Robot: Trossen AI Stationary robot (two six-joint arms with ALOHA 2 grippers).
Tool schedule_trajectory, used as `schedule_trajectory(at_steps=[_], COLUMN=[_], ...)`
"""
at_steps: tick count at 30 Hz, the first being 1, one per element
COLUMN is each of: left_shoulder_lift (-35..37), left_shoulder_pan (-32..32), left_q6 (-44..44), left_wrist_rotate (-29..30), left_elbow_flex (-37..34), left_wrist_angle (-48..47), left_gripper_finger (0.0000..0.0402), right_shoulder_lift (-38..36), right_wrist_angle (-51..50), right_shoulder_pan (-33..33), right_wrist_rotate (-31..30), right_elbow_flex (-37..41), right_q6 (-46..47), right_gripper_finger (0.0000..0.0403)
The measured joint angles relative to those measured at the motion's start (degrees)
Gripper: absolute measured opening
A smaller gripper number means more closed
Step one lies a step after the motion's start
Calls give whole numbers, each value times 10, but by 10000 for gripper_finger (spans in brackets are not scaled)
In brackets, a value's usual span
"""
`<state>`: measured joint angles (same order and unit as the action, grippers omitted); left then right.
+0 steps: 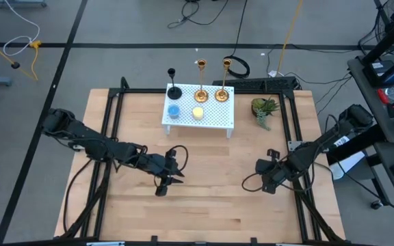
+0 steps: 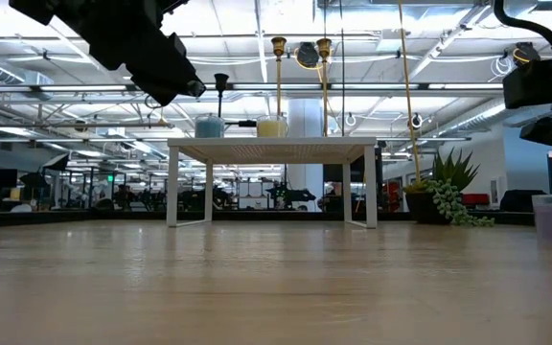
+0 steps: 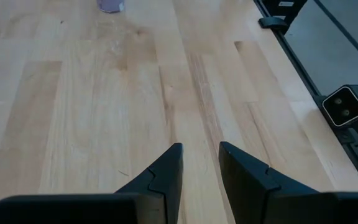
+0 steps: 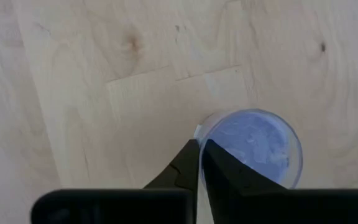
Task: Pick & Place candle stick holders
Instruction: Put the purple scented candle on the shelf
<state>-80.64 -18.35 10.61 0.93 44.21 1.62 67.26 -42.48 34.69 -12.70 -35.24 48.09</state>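
Up on the white rack [image 1: 214,117] at the far side of the table [image 1: 204,205] stand all three candle stick holders: the black holder [image 1: 174,91] at its left corner, two gold holders [image 1: 201,93] [image 1: 222,93] side by side to its right. A blue candle [image 1: 174,111] and a yellow candle [image 1: 198,113] sit in front of them. A small plant [image 1: 264,108] stands right of the rack.

The left gripper [image 1: 172,172] hovers over bare wood, fingers [image 3: 166,171] a little apart and holding nothing. The right gripper [image 1: 264,179] is closing on the rim of a purple candle's glass, fingers nearly together.
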Motion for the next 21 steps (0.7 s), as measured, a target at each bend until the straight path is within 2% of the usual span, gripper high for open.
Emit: schedule_trajectory(at_steps=[6, 9, 13, 16, 21], left_shoulder_lift=[18, 48, 102, 139, 187], left_shoulder_pan=[-10, -25, -44, -58, -75], left_q6=[36, 41, 41, 36, 19], left_wrist_rotate=[0, 0, 9, 25, 55], left_elbow_flex=[0, 1, 1, 1, 1], left_wrist_angle=[-2, -16, -38, -46, -72], left_gripper_finger=[111, 111, 111, 111, 111], right_shoulder_lift=[-7, -20, -39, -50, -56], right_wrist_angle=[26, 75, 233, 394, 601], right_shoulder_pan=[-1, -1, -10, -16, -41], right_wrist_rotate=[7, 10, 4, -20, -5], right_elbow_flex=[1, 4, 4, 3, -2], right_q6=[28, 41, 13, -60, -211], right_gripper_finger=[7, 5, 3, 3, 2])
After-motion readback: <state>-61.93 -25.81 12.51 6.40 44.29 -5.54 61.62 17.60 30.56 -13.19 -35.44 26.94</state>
